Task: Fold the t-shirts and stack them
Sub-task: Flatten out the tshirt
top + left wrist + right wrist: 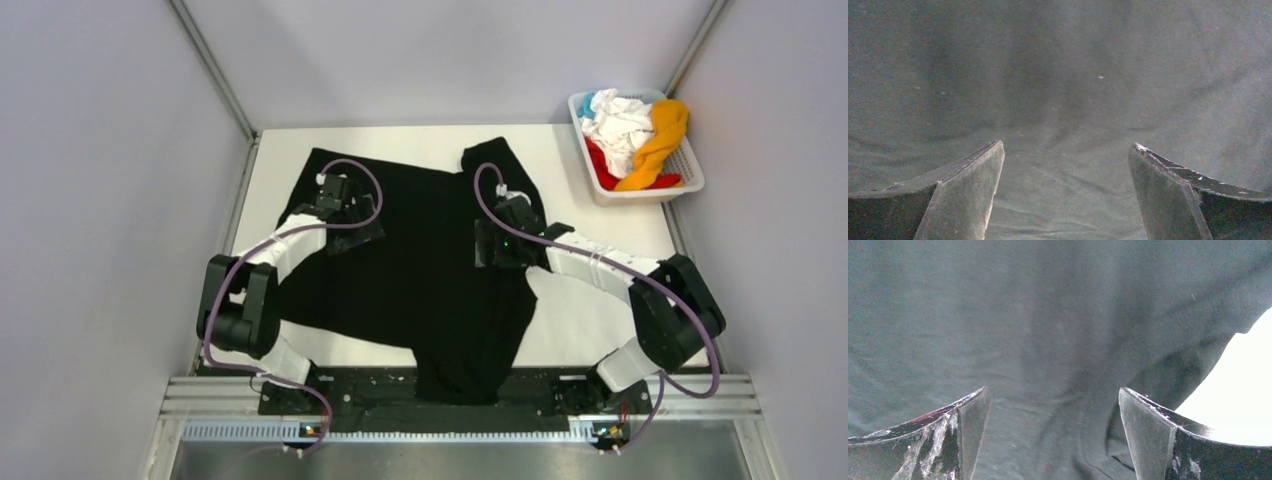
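Observation:
A black t-shirt (420, 260) lies spread on the white table (600, 330), and its lower part hangs over the near edge. My left gripper (352, 232) is low over the shirt's left part. In the left wrist view it (1066, 145) is open and empty, with only black cloth (1058, 75) between the jaws. My right gripper (497, 248) is over the shirt's right part, near its edge. In the right wrist view it (1053, 390) is open and empty over wrinkled black cloth (1023, 315). White (620, 120), orange-yellow (660, 135), red (605, 165) and light blue (588, 103) shirts lie crumpled in the basket.
The white slatted basket (690, 165) stands at the back right corner of the table. Grey walls close in the table on the left, back and right. Bare white table (1243, 390) shows to the right of the right gripper.

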`<state>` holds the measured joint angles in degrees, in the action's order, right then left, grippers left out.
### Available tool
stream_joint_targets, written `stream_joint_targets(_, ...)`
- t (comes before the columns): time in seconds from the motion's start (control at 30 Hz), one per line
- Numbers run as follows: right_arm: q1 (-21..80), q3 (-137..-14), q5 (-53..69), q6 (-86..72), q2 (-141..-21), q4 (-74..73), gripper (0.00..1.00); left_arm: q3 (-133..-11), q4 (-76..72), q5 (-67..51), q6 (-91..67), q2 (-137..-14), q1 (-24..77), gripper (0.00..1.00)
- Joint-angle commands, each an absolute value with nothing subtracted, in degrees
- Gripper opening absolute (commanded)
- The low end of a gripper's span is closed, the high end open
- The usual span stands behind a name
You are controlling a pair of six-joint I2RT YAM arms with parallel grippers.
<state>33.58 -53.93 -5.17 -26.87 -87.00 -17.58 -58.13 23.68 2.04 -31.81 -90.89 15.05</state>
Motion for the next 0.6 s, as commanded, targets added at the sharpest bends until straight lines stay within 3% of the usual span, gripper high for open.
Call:
stream_joint_targets(0.0, 33.29, -52.62, -11.54, -31.54, -88.28, -18.45, 0.97, -57.06, 22.44, 3.13, -31.29, -90.01, 11.63, 0.99)
stream_joint_targets(0.4, 22.89, -65.81, -11.19, -24.73, -110.18, -18.48, 0.96, -62.06, 19.47, -4.03, -33.22, -103.03, 8.79, 0.99)
stream_joint_targets(0.57, 17.64, -76.77, -10.59, -21.58, -117.29, -21.82, 0.96, -68.52, 19.85, -6.43, -34.69, -108.87, 8.78, 0.99)
